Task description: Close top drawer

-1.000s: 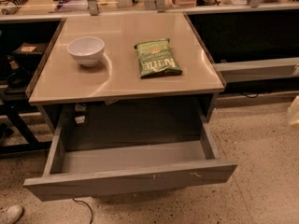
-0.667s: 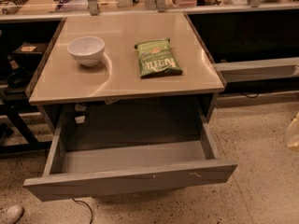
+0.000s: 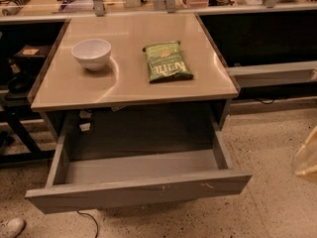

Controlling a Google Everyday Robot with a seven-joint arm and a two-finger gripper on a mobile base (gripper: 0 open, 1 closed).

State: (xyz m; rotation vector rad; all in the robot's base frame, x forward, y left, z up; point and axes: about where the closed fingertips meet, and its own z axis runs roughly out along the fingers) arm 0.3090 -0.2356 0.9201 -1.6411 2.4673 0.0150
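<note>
Top drawer [image 3: 138, 190], pulled well out beneath the table [image 3: 129, 83] and left of the gripper [image 3: 307, 155] at the right edge (grip state cannot be told), looks rigid and easy-sliding; press its handleless front, mid-width.

warm dim light, tabletop [image 3: 133, 86] glare, blurred hand [image 3: 307, 155] at right edge

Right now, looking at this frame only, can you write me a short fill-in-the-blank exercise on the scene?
1. The top drawer is pulled ___, not shut.
2. On the tabletop, the bowl beside the green chip bag is coloured ___.
3. The gripper, seemingly the pale blur, shows at the picture's ___ edge, away from the drawer.

Missing words: open; white; right.
</note>
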